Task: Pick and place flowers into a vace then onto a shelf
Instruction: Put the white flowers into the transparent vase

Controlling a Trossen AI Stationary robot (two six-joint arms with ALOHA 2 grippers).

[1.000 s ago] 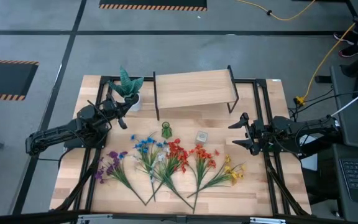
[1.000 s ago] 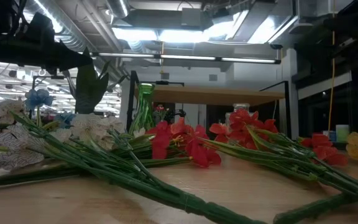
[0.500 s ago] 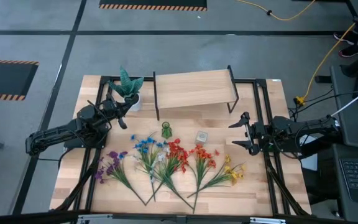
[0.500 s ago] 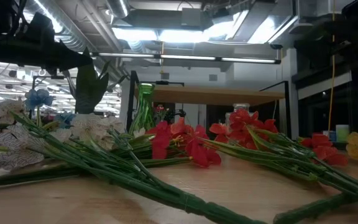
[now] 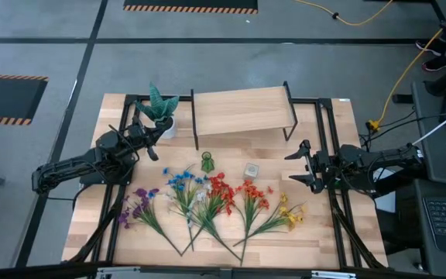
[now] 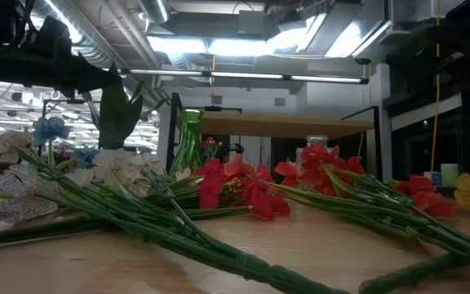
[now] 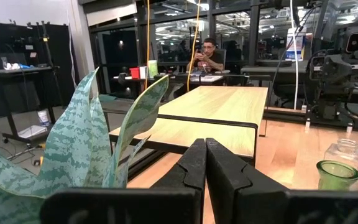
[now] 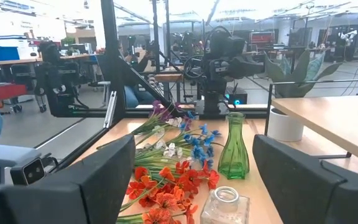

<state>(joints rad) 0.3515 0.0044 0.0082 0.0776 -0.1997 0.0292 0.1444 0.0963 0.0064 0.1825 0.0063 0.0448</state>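
Green-stemmed artificial flowers (image 5: 211, 203) fanned flat on pale wooden worktop (image 5: 316, 232), none picked. Green glass vase (image 5: 207, 162) empty, before light-wood shelf (image 5: 242, 110). Left pincer (image 5: 152, 146) shut, empty; right pincer (image 5: 294, 167) wide, empty. Next: probably descend onto a stem.

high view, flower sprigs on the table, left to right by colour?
Purple sprig → blue sprig → red sprig → orange sprig → yellow sprig. The white blossoms overlap the blue and red ones, so I've left them out.
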